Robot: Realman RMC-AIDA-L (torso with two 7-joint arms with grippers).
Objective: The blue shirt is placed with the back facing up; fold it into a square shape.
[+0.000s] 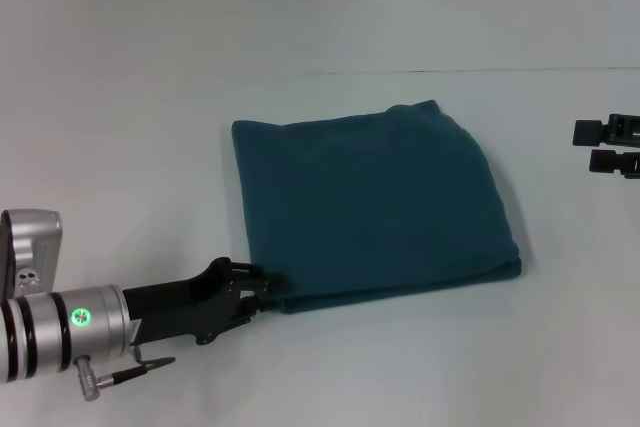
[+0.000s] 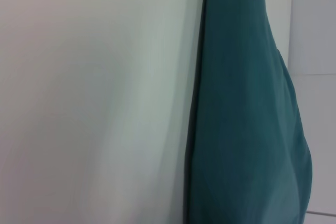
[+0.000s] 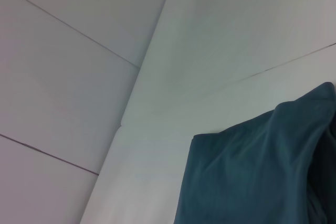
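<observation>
White table [image 1: 420, 367] fills the head view, meeting a pale wall at a faint seam well behind the work.

Blue shirt [image 1: 372, 202] lies flat at the middle of the table, folded into a compact, roughly square bundle. Plain side up; no lettering shows. Far edge slightly humped at the right corner, right side rounded, near edge shows stacked layers along the fold. Left wrist view catches the same cloth [image 2: 247, 119] as a tall teal strip against the bare table; right wrist view sees one corner of it [image 3: 262, 166] with the wall panels beyond.

Left arm reaches in low from the near left, silver wrist with a green light. Left gripper [image 1: 262, 287] sits at the shirt's near left corner, fingertips touching or just at the cloth edge (whether fabric is pinched between them cannot be told). Fingers are partly open.

Right gripper [image 1: 592, 147] is at the right edge of the head view, well apart from the shirt, over the table; its two dark fingers stand parted, nothing between them.
</observation>
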